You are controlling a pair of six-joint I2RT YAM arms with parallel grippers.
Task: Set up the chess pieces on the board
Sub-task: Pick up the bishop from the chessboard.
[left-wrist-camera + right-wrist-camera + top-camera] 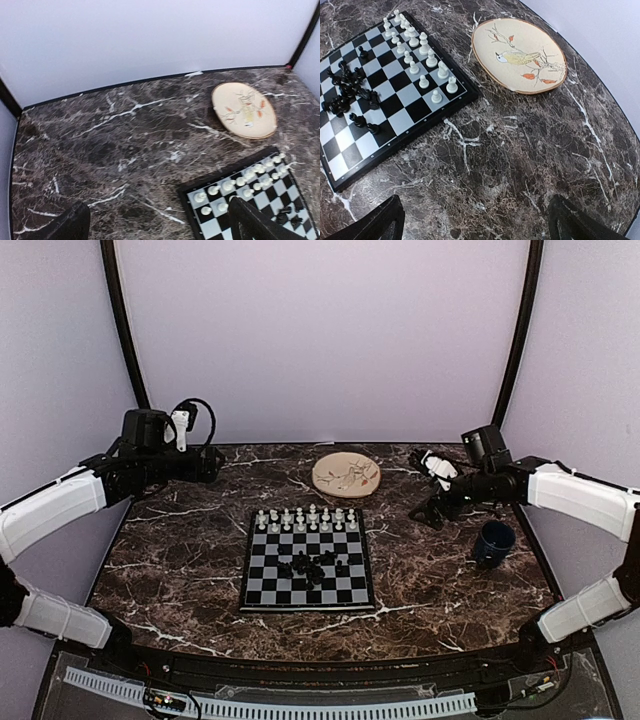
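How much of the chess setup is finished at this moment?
Done: the white pieces stand in two rows along the far edge of the board. In hand: nothing; the left gripper and right gripper are open and empty. Left: the black pieces sit clustered mid-board.

Black-and-silver checks on the dark-bordered board (pixel 268 588); white pieces (pixel 305 519) and black pieces (pixel 312 567); white veins through the dark brown marble table (pixel 170 560); a yellow bird and orange leaves on the beige plate (pixel 346 474); a navy mug (pixel 493 542).
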